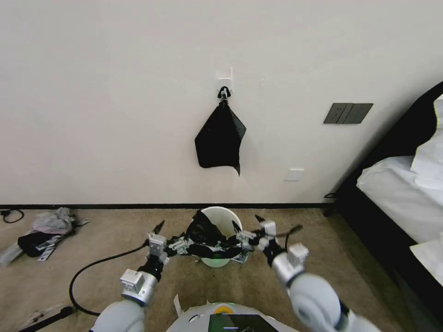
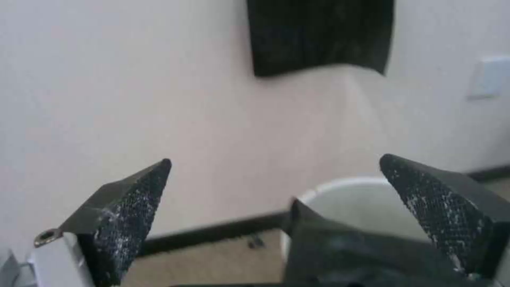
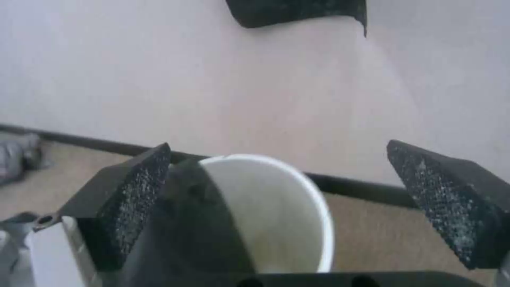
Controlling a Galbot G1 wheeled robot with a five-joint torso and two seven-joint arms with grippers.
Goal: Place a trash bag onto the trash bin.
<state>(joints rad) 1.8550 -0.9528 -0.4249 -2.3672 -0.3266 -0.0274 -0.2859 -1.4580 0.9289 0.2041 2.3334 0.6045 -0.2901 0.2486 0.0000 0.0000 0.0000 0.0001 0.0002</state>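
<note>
**Both grippers spread wide at the bin, black film draped over its near rim**

Nearest the head camera, the robot's rounded white torso top (image 1: 221, 318) is sitting at the bottom of the view, with two grey-white arms reaching forward from it. The left gripper (image 1: 167, 236) is hanging just left of the trash bin (image 1: 224, 219), its dark, wedge-shaped fingers (image 2: 133, 207) standing far apart with nothing between them — the pads are rough and speckled, like coarse grip tape. The right gripper (image 1: 260, 226) is sitting just right of the bin, its fingers (image 3: 446, 195) equally splayed and empty.

The trash bin, a smooth cream-white round bucket with a rolled rim, is standing on the short tan carpet (image 1: 138, 276) close to the pale wall. The trash bag (image 1: 207, 237), thin crumpled black film with silvery creases, is lying over the bin's near and left rim and spilling partly inside; the far rim and inner wall are showing bare.

On the wall above, a flat matte black bag bundle (image 1: 219, 138) is hanging from a clip — a soft, pointed drape. A thick black cable (image 1: 92, 272) is curling across the carpet at left.
</note>
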